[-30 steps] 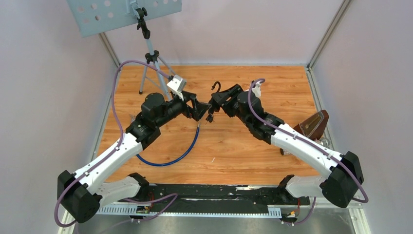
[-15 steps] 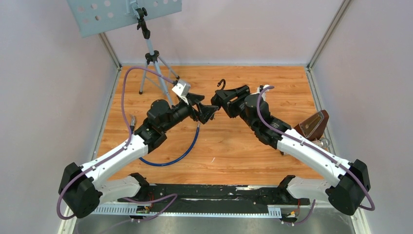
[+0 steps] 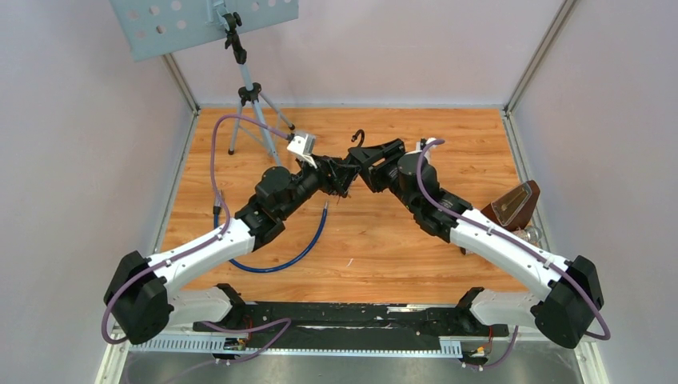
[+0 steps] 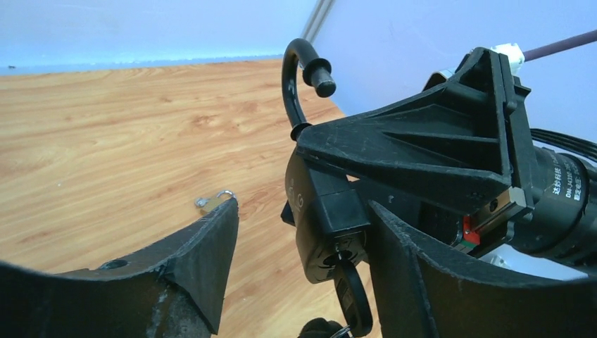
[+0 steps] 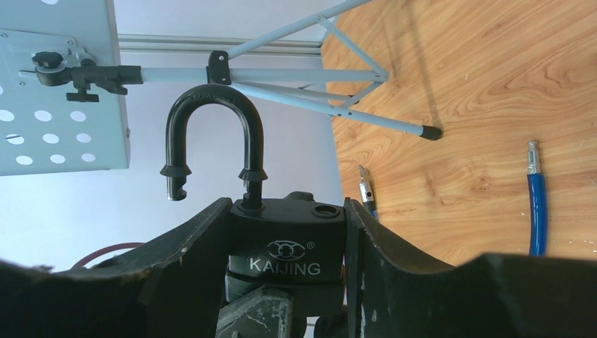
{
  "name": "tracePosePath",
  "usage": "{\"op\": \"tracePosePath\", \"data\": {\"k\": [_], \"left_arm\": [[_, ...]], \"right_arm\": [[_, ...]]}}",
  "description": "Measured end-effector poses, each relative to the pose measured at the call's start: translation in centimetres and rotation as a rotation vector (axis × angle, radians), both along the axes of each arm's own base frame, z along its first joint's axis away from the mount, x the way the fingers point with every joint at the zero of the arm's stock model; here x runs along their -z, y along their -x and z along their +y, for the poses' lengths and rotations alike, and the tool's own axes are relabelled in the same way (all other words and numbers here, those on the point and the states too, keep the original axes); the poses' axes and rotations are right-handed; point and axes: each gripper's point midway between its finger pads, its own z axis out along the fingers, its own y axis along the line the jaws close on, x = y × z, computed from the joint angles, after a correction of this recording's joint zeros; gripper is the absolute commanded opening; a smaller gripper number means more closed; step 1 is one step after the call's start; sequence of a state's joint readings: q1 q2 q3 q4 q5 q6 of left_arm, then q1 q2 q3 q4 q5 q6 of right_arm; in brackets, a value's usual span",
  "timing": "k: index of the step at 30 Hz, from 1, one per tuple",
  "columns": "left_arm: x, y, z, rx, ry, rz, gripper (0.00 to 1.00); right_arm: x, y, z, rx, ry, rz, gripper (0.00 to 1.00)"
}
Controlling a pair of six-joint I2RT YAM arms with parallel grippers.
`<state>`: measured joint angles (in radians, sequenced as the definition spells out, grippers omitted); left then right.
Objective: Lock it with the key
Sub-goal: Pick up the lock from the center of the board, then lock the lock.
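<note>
- Padlock (image 5: 285,257): held up off the table (image 3: 384,232) between the two arms, body upright in the right wrist view. Its shackle (image 5: 211,105) is raised and turned aside, so the free end hangs beside the body, not over its hole.
- Key (image 4: 352,296): seated in the keyhole on the underside, its bow hanging free.
- Right gripper (image 5: 285,210): clamped on the padlock body, one finger on each flank.
- Left gripper (image 4: 303,211): jaws apart on either side of the padlock's lower end, holding nothing; contact with the body cannot be judged.
- Blue hose (image 3: 296,256), stand (image 3: 248,96), small metal piece (image 4: 215,201): lying or standing apart from the work.
- Hazards (judged):
  - An off-centre pinch on the key could twist the padlock in the right gripper, or draw the key out and drop it.
  - Turning the key with the shackle unseated would lock nothing.
</note>
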<state>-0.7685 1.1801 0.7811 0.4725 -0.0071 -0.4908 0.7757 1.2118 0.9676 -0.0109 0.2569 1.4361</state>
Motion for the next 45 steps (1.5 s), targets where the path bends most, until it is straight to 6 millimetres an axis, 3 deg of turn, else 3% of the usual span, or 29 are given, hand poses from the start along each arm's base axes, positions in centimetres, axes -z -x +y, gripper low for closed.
{"op": "tracePosePath", "data": {"k": [4, 6, 9, 10, 15, 18, 23, 29, 34, 41, 45], "left_arm": [[0.5, -0.1, -0.4, -0.030, 0.012, 0.020, 0.54], [0.5, -0.2, -0.5, -0.047, 0.019, 0.024, 0.38], [0.5, 0.1, -0.8, -0.050, 0.023, 0.025, 0.04], [0.4, 0.1, -0.8, -0.050, 0.027, 0.027, 0.00], [0.9, 0.2, -0.9, -0.046, 0.008, 0.037, 0.00], [1.9, 0.6, -1.0, -0.025, -0.034, 0.060, 0.00], [2.3, 2.1, -0.9, 0.042, -0.106, 0.082, 0.00], [1.8, 5.4, -0.4, 0.181, -0.177, 0.099, 0.00], [-0.4, 8.3, 0.2, 0.285, -0.170, 0.068, 0.00], [-4.4, 10.5, 1.1, 0.344, -0.119, 0.004, 0.00], [-5.9, 11.5, 1.2, 0.388, -0.104, -0.031, 0.00]], "right_arm": [[0.4, -0.1, 0.3, -0.005, 0.006, 0.007, 0.45], [0.6, -0.2, 0.3, -0.005, 0.008, 0.009, 0.47], [0.7, -0.2, 0.3, -0.005, 0.014, 0.008, 0.54], [0.7, -0.3, 0.3, -0.004, 0.015, 0.007, 0.58], [0.3, -0.2, 0.3, -0.014, 0.014, -0.013, 0.92], [0.6, 0.3, 0.0, -0.049, 0.038, -0.034, 1.00], [-0.1, 1.9, -1.3, -0.168, 0.127, -0.146, 0.99], [-5.4, 4.7, -2.9, -0.310, 0.232, -0.480, 0.97], [-6.7, 7.1, -2.7, -0.419, 0.304, -0.641, 0.95], [-7.6, 8.6, -3.3, -0.458, 0.407, -0.798, 0.95], [-8.0, 9.4, -3.2, -0.494, 0.455, -0.891, 0.85]]}}
